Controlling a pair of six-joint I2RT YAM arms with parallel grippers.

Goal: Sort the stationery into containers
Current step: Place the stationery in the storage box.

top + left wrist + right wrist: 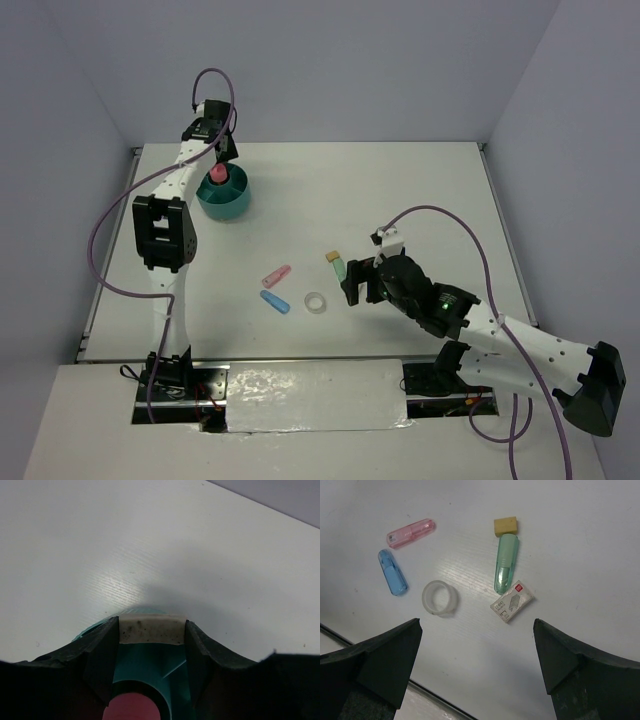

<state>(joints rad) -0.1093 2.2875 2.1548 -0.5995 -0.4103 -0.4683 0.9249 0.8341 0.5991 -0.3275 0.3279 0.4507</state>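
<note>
Left arm reaches out to the far left of the table [420, 190]. Its left claw [151, 635] is clamped on a small white block [150, 628] with dark specks, possibly an eraser; the view is too tight to be sure. The block fills the gap between both fingers [102, 655].

Directly below the block sits the teal organiser [142, 667], far left on the table. A pink, round-topped item [131, 707] stands in its central well. I can't tell what that item is.

Right arm is over mid-table. Its right claw [477, 627] is spread wide, with nothing between the fingers, and it hangs above the loose items without touching any.

Loose stationery lying flat on the table, mid-way out:
- pink stick [411, 533], furthest left of the far group
- light-blue stick [393, 572], just near of the pink one, apart from it
- clear-white tape ring [440, 597], right of the blue stick, lying flat
- green stick [506, 562], right of the ring, rounded tip pointing near
- yellow block [505, 526], just beside the green stick's far end
- small white box [512, 601] with a red mark, just beside the green tip, on its near right
</note>
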